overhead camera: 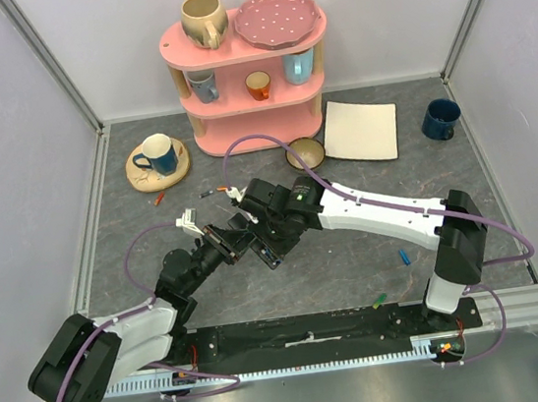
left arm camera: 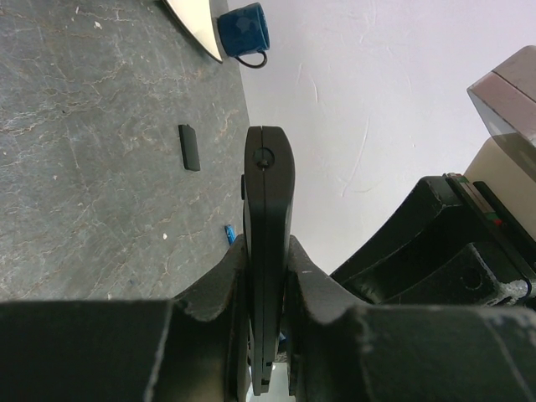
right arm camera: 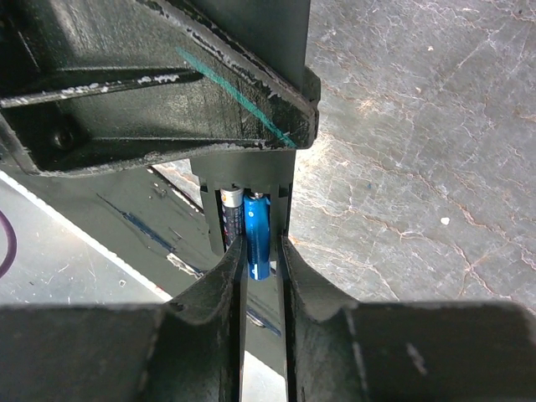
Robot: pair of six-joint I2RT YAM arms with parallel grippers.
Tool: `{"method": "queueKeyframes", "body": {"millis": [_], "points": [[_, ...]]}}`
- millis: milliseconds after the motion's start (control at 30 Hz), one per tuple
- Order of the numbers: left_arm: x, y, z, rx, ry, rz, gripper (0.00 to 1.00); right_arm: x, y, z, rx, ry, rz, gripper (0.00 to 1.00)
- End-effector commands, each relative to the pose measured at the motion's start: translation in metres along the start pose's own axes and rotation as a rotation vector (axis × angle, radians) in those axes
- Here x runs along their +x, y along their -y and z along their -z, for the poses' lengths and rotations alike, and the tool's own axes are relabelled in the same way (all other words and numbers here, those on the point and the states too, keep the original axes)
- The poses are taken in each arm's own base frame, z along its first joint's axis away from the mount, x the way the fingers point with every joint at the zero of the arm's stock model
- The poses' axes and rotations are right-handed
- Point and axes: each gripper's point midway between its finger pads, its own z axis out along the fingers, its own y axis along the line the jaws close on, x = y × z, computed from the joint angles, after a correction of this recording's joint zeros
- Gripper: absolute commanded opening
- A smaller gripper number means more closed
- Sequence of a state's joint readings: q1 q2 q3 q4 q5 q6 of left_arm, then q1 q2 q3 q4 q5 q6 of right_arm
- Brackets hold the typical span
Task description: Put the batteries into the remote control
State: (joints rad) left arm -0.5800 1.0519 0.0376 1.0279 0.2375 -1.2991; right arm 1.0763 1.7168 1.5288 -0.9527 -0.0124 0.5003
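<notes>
Right gripper (right arm camera: 261, 248) pinches blue battery (right arm camera: 256, 221); left gripper (left arm camera: 268, 253) — remote control (left arm camera: 268, 184)

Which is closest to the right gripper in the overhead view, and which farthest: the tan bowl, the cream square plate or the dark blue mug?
Measured from the right gripper in the top view:
1. The tan bowl, just beyond it and slightly to the right.
2. The cream square plate, farther right, lying flat on the table.
3. The dark blue mug, far right, near the wall.

Showing white shells (overhead camera: 380, 214) over black joints (overhead camera: 464, 247), trailing looping purple cables (overhead camera: 261, 138), glowing one green light (overhead camera: 300, 195), wearing scuffed black fingers (right arm camera: 201, 322).
</notes>
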Motion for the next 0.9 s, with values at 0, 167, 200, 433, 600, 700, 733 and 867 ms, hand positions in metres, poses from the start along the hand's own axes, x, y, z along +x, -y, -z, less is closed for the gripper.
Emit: {"method": "queueKeyframes", "body": {"millis": [0,167,200,433,600,700,733,867], "points": [[0.013,0.033,0.013,0.146,-0.065,0.026,0.02,-0.014,0.022,0.003,0.101,0.045,0.023,0.26],[0.013,0.032,0.013,0.143,-0.061,0.024,0.02,-0.013,0.022,0.006,0.099,0.046,0.025,0.29],[0.012,0.032,0.013,0.143,-0.059,0.023,0.02,-0.013,0.022,0.007,0.099,0.046,0.026,0.30],[0.011,0.028,0.012,0.125,-0.052,0.017,0.02,-0.012,0.018,0.012,0.077,0.052,0.035,0.33],[0.011,0.025,0.011,0.109,-0.048,0.012,0.02,-0.012,0.018,0.014,0.073,0.053,0.040,0.34],[0.011,0.025,0.012,0.109,-0.048,0.011,0.02,-0.011,0.017,0.016,0.068,0.053,0.041,0.34],[0.011,0.025,0.012,0.107,-0.047,0.010,0.02,-0.011,0.018,0.017,0.070,0.055,0.038,0.34],[0.010,0.022,0.012,0.099,-0.042,0.009,0.02,-0.011,0.016,0.018,0.057,0.055,0.041,0.34]]}}
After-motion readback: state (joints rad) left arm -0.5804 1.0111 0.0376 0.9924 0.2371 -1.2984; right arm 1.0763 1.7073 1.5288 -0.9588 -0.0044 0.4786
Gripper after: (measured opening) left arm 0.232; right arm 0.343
